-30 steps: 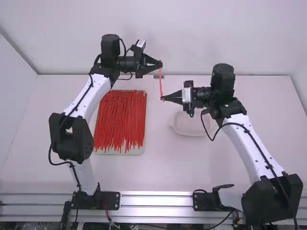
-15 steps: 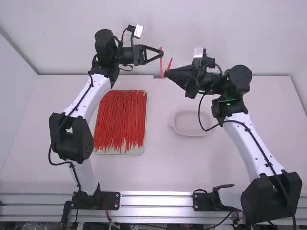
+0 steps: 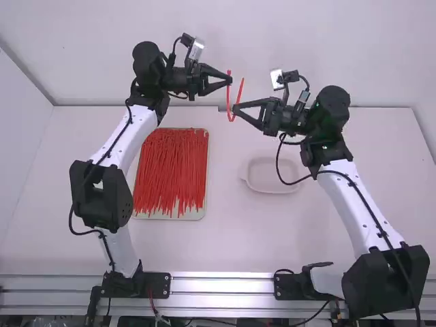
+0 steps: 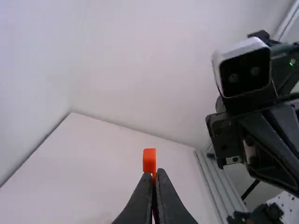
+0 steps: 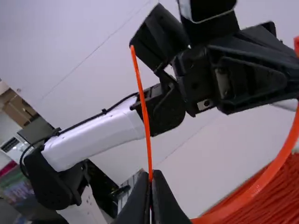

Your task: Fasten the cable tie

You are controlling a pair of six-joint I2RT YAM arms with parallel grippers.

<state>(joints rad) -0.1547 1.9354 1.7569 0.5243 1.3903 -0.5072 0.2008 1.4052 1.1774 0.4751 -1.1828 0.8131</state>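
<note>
The red cable tie [image 5: 142, 121] is hanging bowed in the air above the worktop [image 3: 286, 225]. The left tool [image 4: 153, 181] is pinching it under its head [image 4: 149, 161], and the right tool [image 5: 150, 181] is pinching its tail. It's looking light, springy and slick, so gripping near the ends seems best.

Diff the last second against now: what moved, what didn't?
The right gripper rose a little to about the left gripper's height, carrying its end of the tie up. The tie hung straight before and now bows into a curve. The left gripper tilted slightly upward. Both stay shut on the tie. The tie pile and dish have not moved.
</note>
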